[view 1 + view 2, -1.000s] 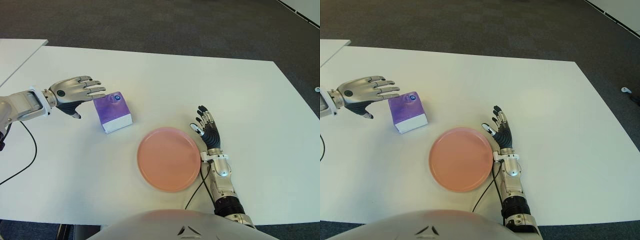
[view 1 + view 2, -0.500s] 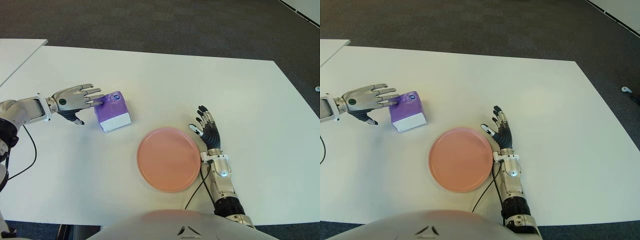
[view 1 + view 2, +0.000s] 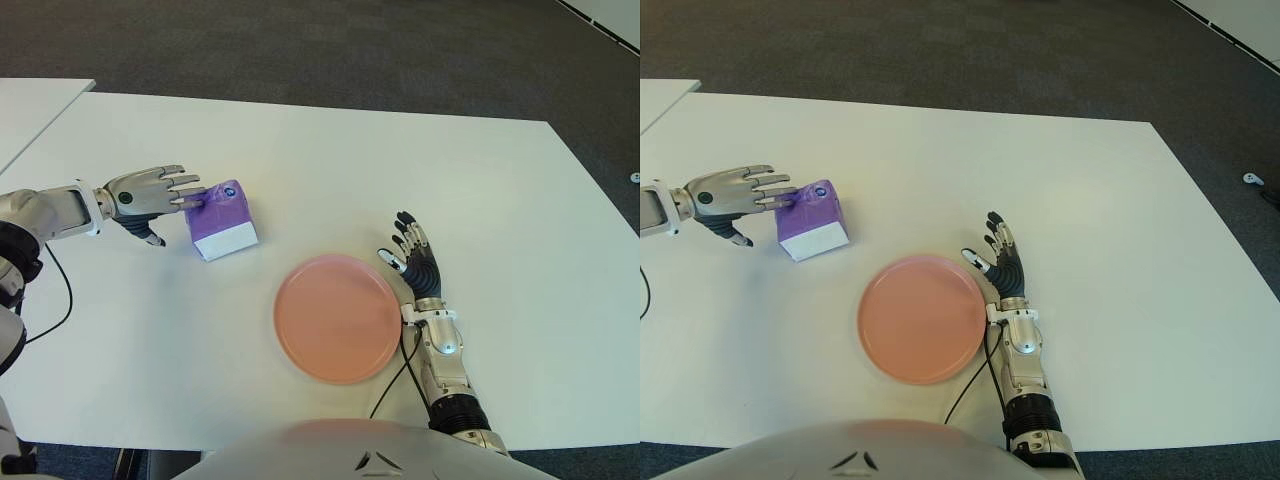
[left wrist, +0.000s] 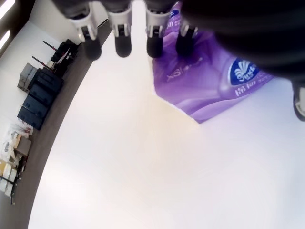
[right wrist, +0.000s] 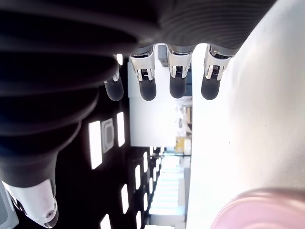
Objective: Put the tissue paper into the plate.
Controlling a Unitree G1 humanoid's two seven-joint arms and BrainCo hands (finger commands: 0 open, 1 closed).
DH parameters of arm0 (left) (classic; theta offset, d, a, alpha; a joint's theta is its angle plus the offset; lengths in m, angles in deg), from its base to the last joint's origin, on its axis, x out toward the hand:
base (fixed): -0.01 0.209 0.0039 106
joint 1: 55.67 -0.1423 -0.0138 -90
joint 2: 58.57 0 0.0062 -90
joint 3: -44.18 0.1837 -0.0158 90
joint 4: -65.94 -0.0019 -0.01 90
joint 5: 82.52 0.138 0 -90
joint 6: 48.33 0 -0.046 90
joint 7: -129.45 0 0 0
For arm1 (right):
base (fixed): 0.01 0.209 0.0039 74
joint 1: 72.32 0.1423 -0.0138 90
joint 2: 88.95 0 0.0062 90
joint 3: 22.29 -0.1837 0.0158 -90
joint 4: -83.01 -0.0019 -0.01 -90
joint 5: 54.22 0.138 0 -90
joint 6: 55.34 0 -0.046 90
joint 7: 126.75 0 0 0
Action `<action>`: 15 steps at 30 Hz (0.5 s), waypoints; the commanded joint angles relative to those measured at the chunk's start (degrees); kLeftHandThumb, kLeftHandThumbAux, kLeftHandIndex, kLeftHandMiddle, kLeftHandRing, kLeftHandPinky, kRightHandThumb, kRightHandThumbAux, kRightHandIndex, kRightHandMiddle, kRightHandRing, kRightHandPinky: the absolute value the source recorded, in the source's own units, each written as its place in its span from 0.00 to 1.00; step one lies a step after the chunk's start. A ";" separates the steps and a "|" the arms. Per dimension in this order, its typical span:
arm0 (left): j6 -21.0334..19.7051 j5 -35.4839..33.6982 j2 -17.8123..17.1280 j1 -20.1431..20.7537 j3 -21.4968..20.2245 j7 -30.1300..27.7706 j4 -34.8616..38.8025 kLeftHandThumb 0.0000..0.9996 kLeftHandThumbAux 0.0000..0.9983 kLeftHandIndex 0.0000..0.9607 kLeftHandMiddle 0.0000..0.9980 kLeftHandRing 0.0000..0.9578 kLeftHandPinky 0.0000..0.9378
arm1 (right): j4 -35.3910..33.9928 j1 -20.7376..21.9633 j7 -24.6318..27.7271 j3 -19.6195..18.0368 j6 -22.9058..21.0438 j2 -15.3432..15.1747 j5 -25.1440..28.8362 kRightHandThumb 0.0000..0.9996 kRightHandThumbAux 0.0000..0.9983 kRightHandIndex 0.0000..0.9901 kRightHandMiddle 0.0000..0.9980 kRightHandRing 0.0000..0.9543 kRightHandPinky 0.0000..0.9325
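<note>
Looking down through the head camera, I see the tissue paper (image 3: 223, 220), a purple pack with a white lower edge, sitting on the white table (image 3: 300, 160) on my left side, clear of the pink plate (image 3: 338, 317), which lies nearer the body and toward the middle. My left hand (image 3: 152, 193) is just beside the pack, on its outer side, with the fingers (image 3: 190, 193) stretched out flat toward it; the tips reach the pack's near upper edge and seem to touch it. From the left wrist camera the fingers (image 4: 154, 33) hang straight and spread, two of them over the purple wrapper (image 4: 209, 81), and the thumb shows only as a sliver at the frame's edge. Nothing is clamped: the hand is extended and holds nothing. The thumb is not against the pack's side; the head camera shows it clear of the pack.

My right hand (image 3: 415, 262) shows just beside the plate's right rim, fingers straight and slightly fanned, holding nothing. In its own wrist view the fingers (image 5: 177, 76) point away, uncurled, with a slice of the plate's pink rim (image 5: 248, 210) in the corner. I cannot tell whether it touches the table.

The left forearm is cut off at the picture's edge, and a black cable (image 3: 55, 300) trails across the table below it.
</note>
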 commanded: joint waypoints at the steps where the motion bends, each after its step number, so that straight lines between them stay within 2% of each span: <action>1: 1.00 0.01 0.97 -0.59 2.52 0.19 -0.53 0.53 0.24 0.00 0.00 0.00 0.00 | 5.15 -7.58 0.41 0.54 -4.11 0.02 -0.56 0.08 0.68 0.00 0.00 0.00 0.00; 10: 0.64 -2.10 1.01 0.18 2.36 0.27 1.40 0.50 0.22 0.00 0.00 0.00 0.00 | 5.63 -7.42 0.73 0.65 -3.80 -0.21 -0.56 0.07 0.68 0.00 0.00 0.00 0.00; 15: 2.40 -5.17 -0.18 0.06 0.31 1.69 4.79 0.48 0.22 0.00 0.00 0.00 0.00 | 5.44 -7.58 0.45 0.89 -4.42 -0.28 -1.01 0.07 0.68 0.00 0.00 0.00 0.00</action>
